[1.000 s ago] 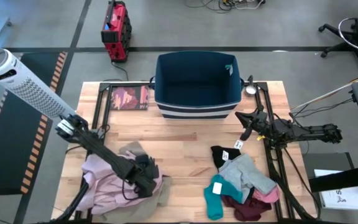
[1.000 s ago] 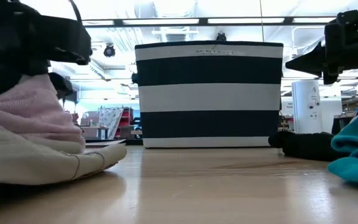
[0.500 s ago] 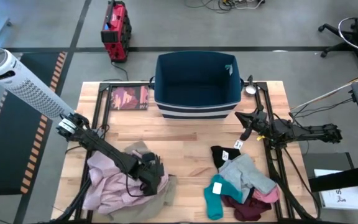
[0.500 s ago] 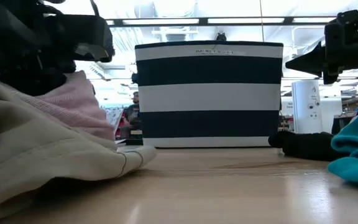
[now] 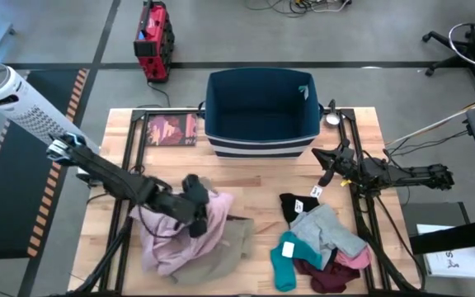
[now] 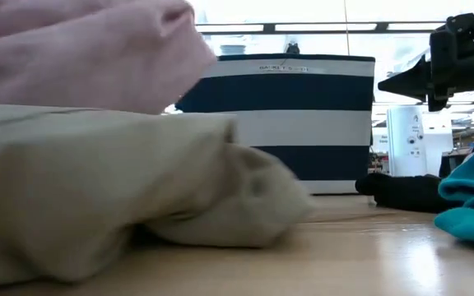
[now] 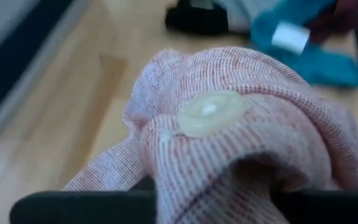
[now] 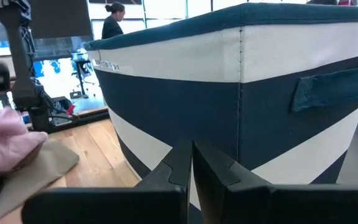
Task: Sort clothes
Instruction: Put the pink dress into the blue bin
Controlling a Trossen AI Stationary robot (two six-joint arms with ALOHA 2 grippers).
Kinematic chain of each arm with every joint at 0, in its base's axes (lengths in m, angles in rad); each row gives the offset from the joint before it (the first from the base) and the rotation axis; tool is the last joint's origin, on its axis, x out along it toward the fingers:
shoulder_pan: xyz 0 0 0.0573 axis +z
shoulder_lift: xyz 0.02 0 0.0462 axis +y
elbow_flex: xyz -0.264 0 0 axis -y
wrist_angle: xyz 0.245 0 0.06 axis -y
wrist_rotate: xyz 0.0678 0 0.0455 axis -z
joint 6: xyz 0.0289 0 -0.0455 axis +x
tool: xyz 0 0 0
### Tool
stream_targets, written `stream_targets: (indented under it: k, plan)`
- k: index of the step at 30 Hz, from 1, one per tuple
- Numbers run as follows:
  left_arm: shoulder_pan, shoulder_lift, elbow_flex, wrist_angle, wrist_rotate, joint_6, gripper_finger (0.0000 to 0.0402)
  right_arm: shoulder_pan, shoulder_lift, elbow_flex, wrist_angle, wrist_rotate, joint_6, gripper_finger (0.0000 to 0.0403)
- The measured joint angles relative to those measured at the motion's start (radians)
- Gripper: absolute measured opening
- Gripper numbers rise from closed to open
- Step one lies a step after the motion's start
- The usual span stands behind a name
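My left gripper (image 5: 196, 205) is shut on the large pale pink garment (image 5: 184, 239) at the table's near left and holds part of it up. A beige garment (image 5: 236, 243) lies under and beside it on the table (image 5: 254, 177); in the low view it (image 6: 113, 189) bulges below the raised pink cloth (image 6: 81, 49). Smaller black (image 5: 297, 206), grey (image 5: 330, 227), teal (image 5: 285, 260), maroon (image 5: 320, 279) and pink (image 5: 355, 257) pieces lie heaped at the near right. My right gripper (image 5: 326, 171) hangs shut above the table, right of the bin. My left gripper pinches a bunched fold of the pink garment (image 7: 191, 168) between its two fingers, close to a pale button (image 7: 210, 113); several layers are gathered there. The held part is lifted clear. The rest hangs slack, its lower part lying on the table and on the beige garment.
A dark blue bin with white stripes (image 5: 262, 111) stands open at the table's far middle. A dark red booklet (image 5: 171, 130) lies left of it. Bare wood shows between the two heaps. A red case (image 5: 153, 40) stands on the floor beyond the table.
My left gripper has risen and gone toward the table's far edge with the pink garment in it. The pink cloth is lifted and drawn toward the right. The beige garment has been dragged along and has spread toward the table's middle.
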Motion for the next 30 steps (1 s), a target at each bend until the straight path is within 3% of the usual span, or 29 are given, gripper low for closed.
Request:
stream_targets:
  k: [14, 26, 30]
  plan:
    - [0.0, -0.259, 0.006, 0.072, -0.184, 0.125, 0.0032, 0.0, 0.0, 0.0, 0.0, 0.0, 0.0, 0.0]
    - [0.082, -0.327, 0.006, 0.593, -0.209, 0.626, 0.0032, 0.0, 0.0, 0.0, 0.0, 0.0, 0.0, 0.0]
    - [0.151, -0.351, 0.007, 0.748, -0.161, 0.739, 0.0032, 0.0, 0.0, 0.0, 0.0, 0.0, 0.0, 0.0]
